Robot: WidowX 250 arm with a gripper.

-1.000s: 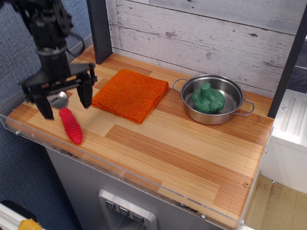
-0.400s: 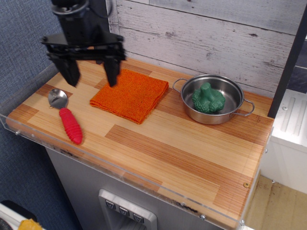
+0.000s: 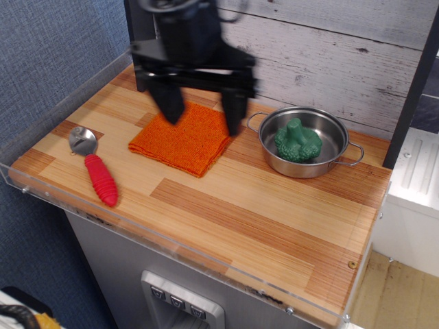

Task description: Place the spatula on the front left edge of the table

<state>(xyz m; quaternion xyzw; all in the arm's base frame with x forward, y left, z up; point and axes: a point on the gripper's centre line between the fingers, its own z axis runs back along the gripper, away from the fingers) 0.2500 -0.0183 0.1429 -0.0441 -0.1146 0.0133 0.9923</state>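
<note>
Spatula [image 3: 95,168] lies flat near front left corner of table [image 3: 226,205], red handle toward front edge. Gripper [image 3: 202,111] hangs over orange cloth [image 3: 184,137], fingers spread wide, empty. Pot [image 3: 305,142] near back edge holds green toy.

The spatula [image 3: 96,168], red ribbed handle and shiny metal head, lies flat. It rests at the front left edge of the striped wooden surface [image 3: 260,219].

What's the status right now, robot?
Gripper open, empty, above the orange cloth. Spatula lying at the table's front left edge. Nothing in the way.
</note>
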